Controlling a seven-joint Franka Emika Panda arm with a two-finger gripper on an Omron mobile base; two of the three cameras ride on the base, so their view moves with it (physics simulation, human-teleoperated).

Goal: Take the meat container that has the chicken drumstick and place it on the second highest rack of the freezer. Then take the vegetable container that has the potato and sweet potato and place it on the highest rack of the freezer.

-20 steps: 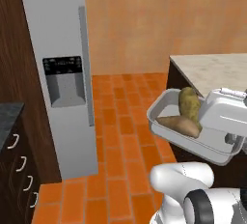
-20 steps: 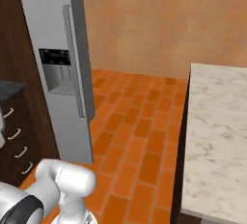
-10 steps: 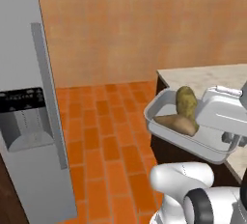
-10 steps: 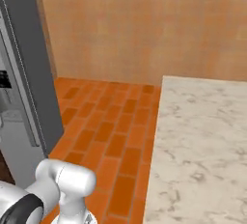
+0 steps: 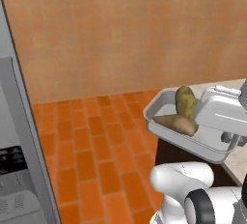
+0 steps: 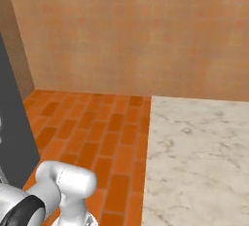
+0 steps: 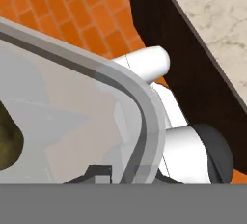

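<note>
The vegetable container (image 5: pixel 166 132), a grey tray, hangs tilted above the brick floor beside the counter. A greenish-brown potato (image 5: pixel 185 100) and a longer sweet potato (image 5: pixel 174 123) lie in it. My gripper (image 5: pixel 230 140) is shut on its right rim. In the hand view the container's rim (image 7: pixel 144 117) runs between my gripper's (image 7: pixel 126 174) fingertips, and the potato (image 7: pixel 6 147) peeks in at the left edge. The freezer (image 5: pixel 14 146) stands at the far left with its grey door open, its outer face towards the camera, so its racks are hidden.
A marble counter (image 6: pixel 194 147) on a dark cabinet (image 7: pixel 193 68) lies to the right, close under the container. Orange brick floor (image 5: pixel 96 146) stretches between the freezer and the counter. A tan wall (image 6: pixel 136 30) closes the back. The freezer's dark side (image 6: pixel 10 122) stands at the left.
The whole picture has shifted: the base has moved, so the freezer slid to the left edge and the back wall came closer. The container stays in my grip.
</note>
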